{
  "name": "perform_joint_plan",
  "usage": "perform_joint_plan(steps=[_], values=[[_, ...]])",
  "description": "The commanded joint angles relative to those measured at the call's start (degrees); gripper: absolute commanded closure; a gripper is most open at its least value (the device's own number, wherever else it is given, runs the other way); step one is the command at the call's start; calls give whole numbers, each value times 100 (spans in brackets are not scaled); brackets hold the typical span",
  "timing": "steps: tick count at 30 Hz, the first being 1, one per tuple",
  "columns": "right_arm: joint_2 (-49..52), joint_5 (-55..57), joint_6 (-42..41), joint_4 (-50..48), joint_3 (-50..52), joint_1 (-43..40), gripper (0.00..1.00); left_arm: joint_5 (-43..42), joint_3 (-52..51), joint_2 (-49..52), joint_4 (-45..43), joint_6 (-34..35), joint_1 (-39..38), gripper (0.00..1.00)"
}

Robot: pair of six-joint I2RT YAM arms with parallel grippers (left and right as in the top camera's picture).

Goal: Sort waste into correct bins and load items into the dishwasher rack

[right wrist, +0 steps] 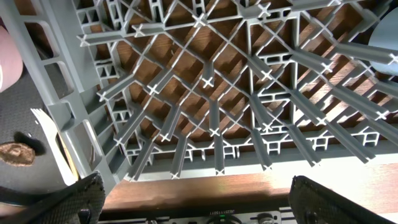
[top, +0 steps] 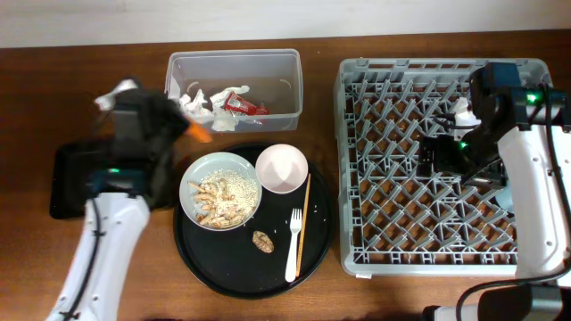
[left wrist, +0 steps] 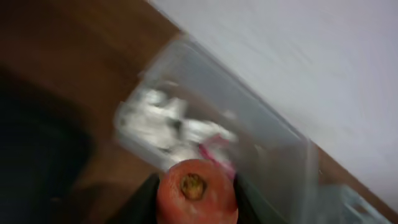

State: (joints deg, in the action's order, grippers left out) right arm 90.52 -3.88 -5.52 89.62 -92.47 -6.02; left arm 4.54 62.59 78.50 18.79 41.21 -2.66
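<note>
Overhead view. The left gripper (top: pixel 194 131) is clamped on the carrot (top: pixel 203 135). In the left wrist view the carrot's cut end faces the camera, so its long axis appears to run along the fingers. From the carrot, the clear tub (top: pixel 234 54) lies near at 1 o'clock and the shallow black tray (top: pixel 67 183) farther off at 8 o'clock. The release likely turns on that choice. The right gripper (right wrist: pixel 196 199), fingers wide apart, hangs over the dishwasher rack (top: pixel 428 254).

A large round black tray (top: pixel 223 265) lies on the brown wooden table (top: pixel 53 89), slightly left of the table's middle, and a white wall (top: pixel 89 18) borders the table's far edge.
</note>
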Motion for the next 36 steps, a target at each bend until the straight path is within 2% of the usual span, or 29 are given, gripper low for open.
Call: perform_joint_plan(steps=[1, 6, 11, 12, 13, 17, 19, 22, 24, 25, 29, 31, 36], values=[[-98, 28, 63, 17, -44, -39, 2, -7, 155, 13, 459, -103, 1016, 99], [-98, 28, 63, 63, -44, -39, 2, -24, 142, 774, 874, -101, 2614, 99], [-98, 28, 63, 105, -44, -39, 2, -22, 142, 1718, 874, -101, 3322, 99], [-98, 28, 61, 105, -44, -39, 2, -24, 142, 1823, 896, -101, 3434, 94], [-98, 26, 61, 105, -44, -39, 2, -22, 142, 1838, 911, -101, 3504, 73], [-98, 26, 63, 111, -44, -39, 2, -52, 212, 1816, 925, -306, 3534, 35], [-98, 28, 63, 109, -44, -39, 2, -70, 411, 1685, 1078, -507, 3534, 1], [-98, 26, 63, 105, -44, -39, 2, -590, 525, 1034, 1217, -507, 3475, 1], [-98, 24, 63, 105, -44, -39, 2, -802, 525, 509, 1508, -535, 3069, 1], [-98, 7, 63, 105, -44, -39, 2, -800, 525, 275, 1829, -748, 2588, 1], [-98, 7, 66, 105, -44, -39, 2, -804, 483, 221, 3541, -763, 356, 1], [-98, 7, 66, 105, -44, -39, 2, -824, 409, 369, 3965, -717, -857, 1], [-98, 7, 66, 107, -44, -39, 2, -1123, -26, 822, 4019, 426, -2444, 1]])
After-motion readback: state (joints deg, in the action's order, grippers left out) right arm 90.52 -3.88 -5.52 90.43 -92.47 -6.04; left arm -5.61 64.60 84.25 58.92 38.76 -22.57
